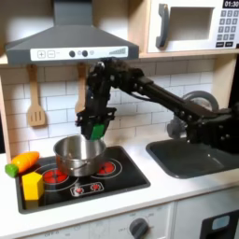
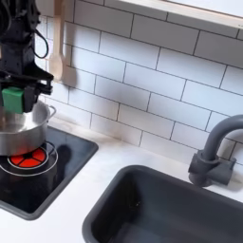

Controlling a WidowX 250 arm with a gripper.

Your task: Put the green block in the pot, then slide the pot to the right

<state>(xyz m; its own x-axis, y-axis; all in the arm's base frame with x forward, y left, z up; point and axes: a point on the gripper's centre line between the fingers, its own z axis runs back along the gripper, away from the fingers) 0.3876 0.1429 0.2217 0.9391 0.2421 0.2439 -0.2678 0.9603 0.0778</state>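
Holding green block [image 1: 93,130], pincer [image 2: 13,98], over pot [image 1: 79,154]

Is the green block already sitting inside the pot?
No, the pincer holds the green block above the pot.

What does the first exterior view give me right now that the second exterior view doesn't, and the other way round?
The first exterior view alone shows the carrot and yellow block at the stove's left edge, the range hood, the microwave and a spatula hanging on the wall. The second exterior view alone shows the faucet close up, clear of other things. Both exterior views share the gripper shut on the green block above the pot, plus the sink and a wooden spoon.
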